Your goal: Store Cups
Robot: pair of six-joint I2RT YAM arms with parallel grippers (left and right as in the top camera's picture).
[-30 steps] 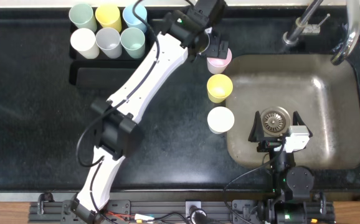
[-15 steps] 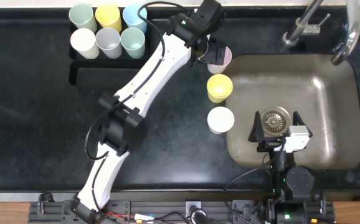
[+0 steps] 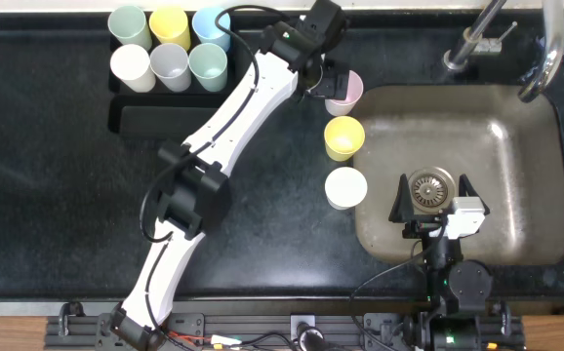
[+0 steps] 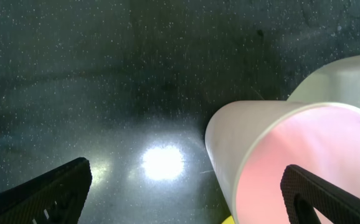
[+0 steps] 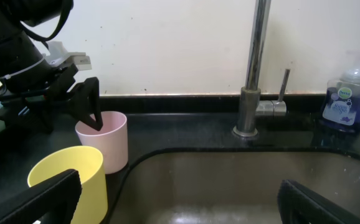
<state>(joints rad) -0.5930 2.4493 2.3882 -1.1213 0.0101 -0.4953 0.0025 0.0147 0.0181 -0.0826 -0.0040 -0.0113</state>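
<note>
A pink cup [image 3: 347,91] stands upright on the black counter at the sink's far left corner. A yellow cup [image 3: 343,137] and a white cup [image 3: 345,187] stand in a row nearer to me. My left gripper [image 3: 327,80] is open at the pink cup [image 4: 292,155], its fingers [image 4: 49,193] straddling the cup's left wall at the rim. From the right wrist view, the left gripper [image 5: 85,104] sits at the pink cup [image 5: 103,148], beside the yellow cup [image 5: 68,180]. My right gripper [image 3: 430,200] hangs open over the sink, holding nothing.
A black tray [image 3: 118,115] at the back left holds several upright cups [image 3: 170,47]. The steel sink [image 3: 516,127] fills the right side, with a faucet [image 5: 255,68] and a soap bottle [image 5: 348,99] behind it. Bare counter lies left of the cup row.
My left gripper has shifted slightly left over the pink cup's rim, and its elbow swung a little right. The right arm has stayed still.
</note>
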